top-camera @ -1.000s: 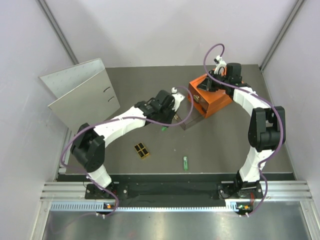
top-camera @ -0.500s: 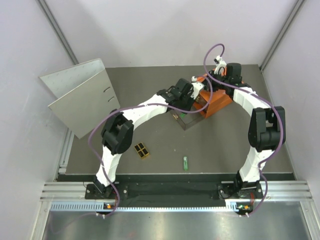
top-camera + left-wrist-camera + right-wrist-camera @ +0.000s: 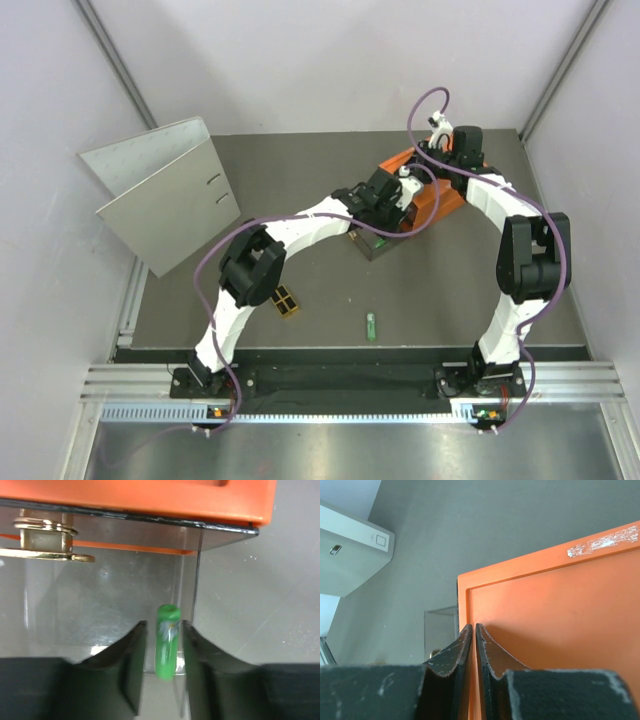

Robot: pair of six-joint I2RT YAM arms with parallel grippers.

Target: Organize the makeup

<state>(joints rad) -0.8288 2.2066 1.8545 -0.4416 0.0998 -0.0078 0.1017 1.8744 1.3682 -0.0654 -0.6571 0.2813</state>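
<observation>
Now the left gripper (image 3: pixel 162 635) hangs over the clear drawer (image 3: pixel 100 600), fingers a little apart around a green stick (image 3: pixel 167 640). The right gripper (image 3: pixel 474 645) is closed tight by the orange box (image 3: pixel 545 630). A second green stick (image 3: pixel 370 325) and the palette (image 3: pixel 284 300) lie on the table (image 3: pixel 450 290), not put away

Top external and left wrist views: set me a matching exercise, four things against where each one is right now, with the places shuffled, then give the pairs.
Things
1. first green stick
2. second green stick
3. black-and-gold palette
4. grey binder

Places
A. at the far left side of the table
B. lying on the table near its front edge, apart from both arms
C. between the fingers of the left gripper, over the clear drawer
D. flat on the table, beside the elbow of the left arm

Pairs: 1-C, 2-B, 3-D, 4-A
</observation>
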